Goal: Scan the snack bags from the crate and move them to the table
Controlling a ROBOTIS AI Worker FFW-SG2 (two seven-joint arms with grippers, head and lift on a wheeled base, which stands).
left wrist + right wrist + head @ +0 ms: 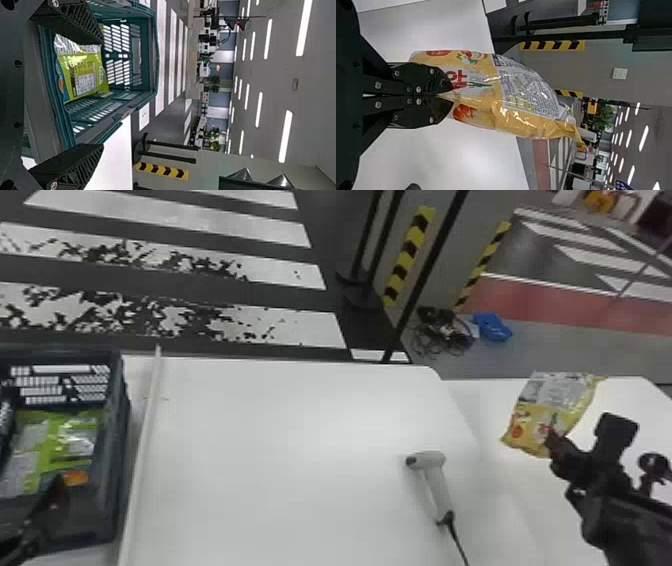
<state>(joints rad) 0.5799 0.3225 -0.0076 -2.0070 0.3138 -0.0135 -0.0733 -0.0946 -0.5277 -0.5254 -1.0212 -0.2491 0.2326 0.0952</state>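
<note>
Right fingers (pixel 550 440) pinched shut on yellow bag (pixel 560 400)

Bag held up at the robot's right, tilted. Left fingers (pixel 59 485) spread wide at the crate (pixel 116 440); green bag (pixel 75 435) lies inside. Scanner (pixel 437 487) rests on the white counter (pixel 275 430), between crate and yellow bag, cord trailing toward the near edge.

Snack bags (pixel 80 435) in crate (pixel 116 415), left of scanner (pixel 437 485) on table (pixel 300 440)

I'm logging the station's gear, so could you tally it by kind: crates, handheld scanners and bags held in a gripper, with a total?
Crate: 1
Handheld scanner: 1
Yellow bag held in the right gripper: 1
Total: 3
</note>
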